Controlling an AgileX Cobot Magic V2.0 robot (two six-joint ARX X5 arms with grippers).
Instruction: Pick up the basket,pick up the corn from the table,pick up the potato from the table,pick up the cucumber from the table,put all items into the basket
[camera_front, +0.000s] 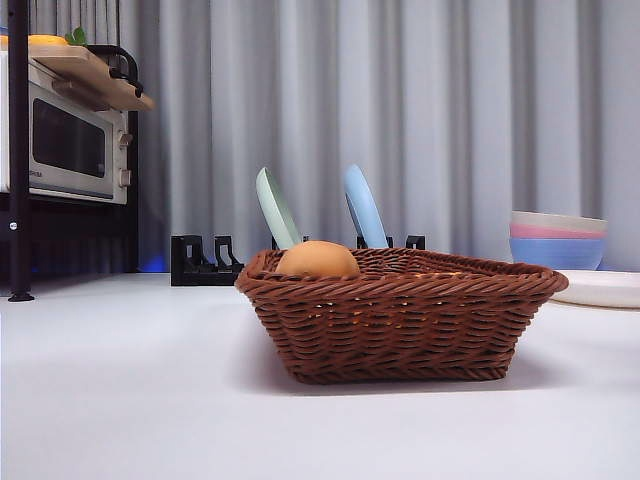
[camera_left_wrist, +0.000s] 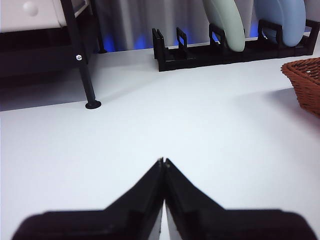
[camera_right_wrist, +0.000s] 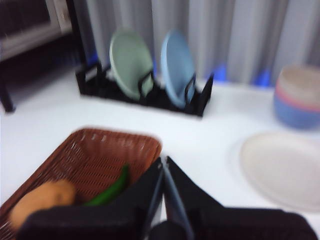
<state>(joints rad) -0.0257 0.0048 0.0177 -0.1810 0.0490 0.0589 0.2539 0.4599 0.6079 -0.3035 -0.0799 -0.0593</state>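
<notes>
The brown wicker basket (camera_front: 400, 315) stands on the white table (camera_front: 120, 400) in the front view. The tan potato (camera_front: 317, 260) shows above its rim. In the blurred right wrist view the basket (camera_right_wrist: 95, 155) holds the potato (camera_right_wrist: 42, 197) and the green cucumber (camera_right_wrist: 110, 189). The corn is hidden. My right gripper (camera_right_wrist: 164, 161) is shut and empty, above the basket's edge. My left gripper (camera_left_wrist: 163, 161) is shut and empty over bare table, away from the basket's corner (camera_left_wrist: 306, 80). Neither arm shows in the front view.
A black dish rack (camera_front: 205, 262) with a green plate (camera_front: 276, 208) and a blue plate (camera_front: 364, 206) stands behind the basket. Stacked pastel bowls (camera_front: 557, 240) and a white plate (camera_front: 600, 288) are at right. A microwave (camera_front: 70, 145) on a black shelf frame stands at left.
</notes>
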